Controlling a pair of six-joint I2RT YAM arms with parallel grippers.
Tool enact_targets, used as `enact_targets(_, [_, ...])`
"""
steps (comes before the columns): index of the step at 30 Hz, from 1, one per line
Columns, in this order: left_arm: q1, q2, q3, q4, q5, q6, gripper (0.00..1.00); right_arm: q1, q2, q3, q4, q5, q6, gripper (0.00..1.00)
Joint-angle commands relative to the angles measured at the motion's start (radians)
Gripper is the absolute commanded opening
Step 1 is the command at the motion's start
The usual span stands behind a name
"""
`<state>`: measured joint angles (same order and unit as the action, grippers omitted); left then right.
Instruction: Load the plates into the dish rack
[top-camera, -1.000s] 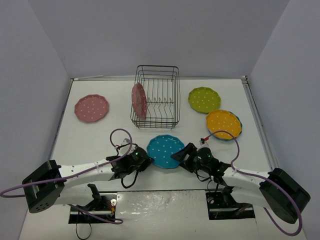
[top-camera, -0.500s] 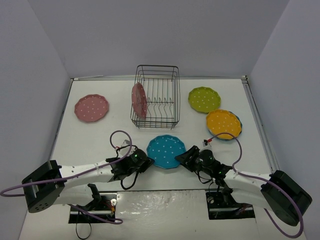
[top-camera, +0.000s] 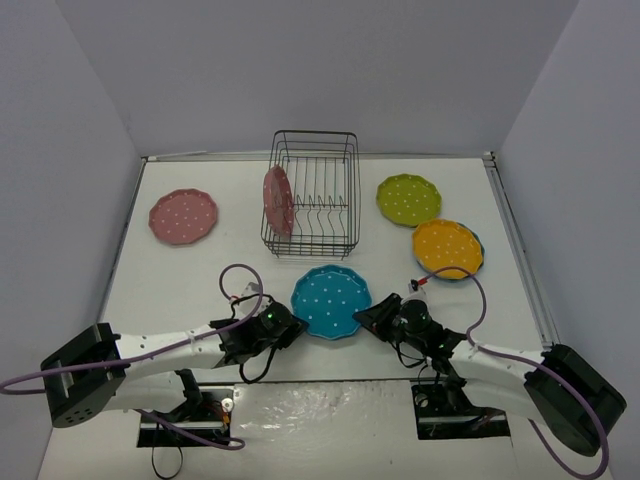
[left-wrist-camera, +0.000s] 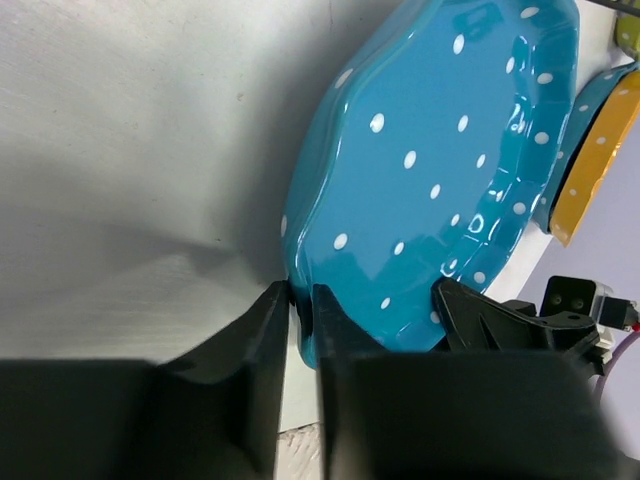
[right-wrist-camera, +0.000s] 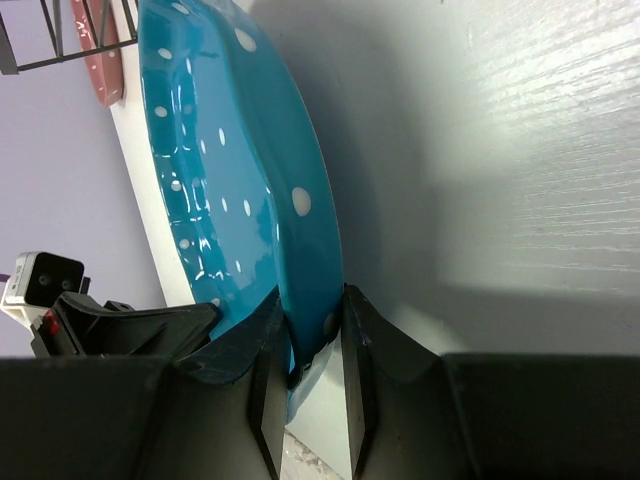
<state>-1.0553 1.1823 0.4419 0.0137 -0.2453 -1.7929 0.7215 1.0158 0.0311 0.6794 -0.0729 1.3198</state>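
The blue plate (top-camera: 331, 301) was just in front of the rack (top-camera: 352, 190). Left gripper (left-wrist-camera: 301, 310) and right gripper (right-wrist-camera: 305, 330) each clenched its near rim, one per side (judged a shared grip to steady the lift). One pink plate (top-camera: 277, 200) stood upright at the rack's left end.

white table (top-camera: 180, 290): dish rack (top-camera: 312, 195) at back, pink plate (top-camera: 183, 216) left, green plate (top-camera: 408, 199) right.
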Motion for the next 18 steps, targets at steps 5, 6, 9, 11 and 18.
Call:
enact_targets(5, [-0.011, -0.088, -0.003, 0.174, -0.037, -0.003, 0.75, -0.005, -0.201, 0.081, -0.130, 0.054, 0.061, 0.00])
enact_targets(6, [-0.011, -0.095, -0.005, 0.168, -0.039, 0.003, 0.80, -0.008, -0.206, 0.086, -0.146, 0.051, 0.066, 0.00])
enact_targets(9, [-0.011, -0.122, -0.015, 0.158, -0.050, 0.034, 0.94, -0.011, -0.192, 0.097, -0.152, 0.029, 0.098, 0.00])
enact_targets(11, [-0.011, -0.140, -0.030, 0.157, -0.059, 0.054, 0.97, -0.011, -0.181, 0.106, -0.151, 0.007, 0.122, 0.00])
enact_targets(18, [-0.011, -0.191, -0.116, 0.162, -0.055, 0.070, 0.97, -0.012, -0.177, 0.194, -0.230, -0.011, 0.153, 0.00])
